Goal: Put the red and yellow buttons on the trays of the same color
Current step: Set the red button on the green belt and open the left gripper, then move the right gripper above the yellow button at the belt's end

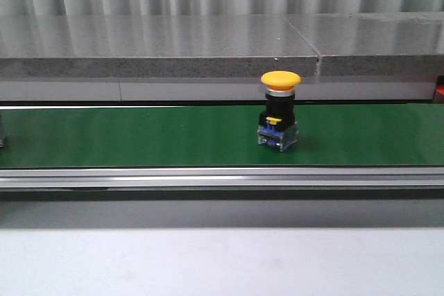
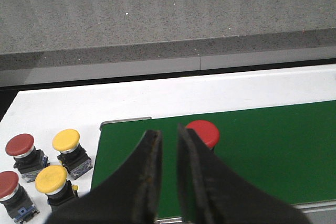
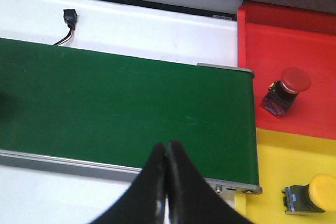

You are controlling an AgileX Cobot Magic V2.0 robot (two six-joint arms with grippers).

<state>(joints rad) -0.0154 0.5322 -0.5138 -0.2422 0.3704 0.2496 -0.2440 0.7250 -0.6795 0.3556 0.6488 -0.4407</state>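
In the front view, a yellow button [image 1: 279, 111] stands upright on the green belt [image 1: 139, 136], right of centre; no gripper shows. In the left wrist view, the left gripper [image 2: 169, 169] has a narrow gap, and a red button [image 2: 204, 132] sits just beyond its fingertips. In the right wrist view, the right gripper [image 3: 166, 174] is closed and empty; the red tray [image 3: 299, 40] and the yellow tray [image 3: 294, 161] at the right each hold one matching button.

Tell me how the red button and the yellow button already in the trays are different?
The red button has a red cap and stands in the red tray; the yellow button has a yellow cap and stands in the yellow tray. The red button shows whole, while the yellow button is cut off by the picture's edge. Both stand upright and have mushroom caps on dark bodies.
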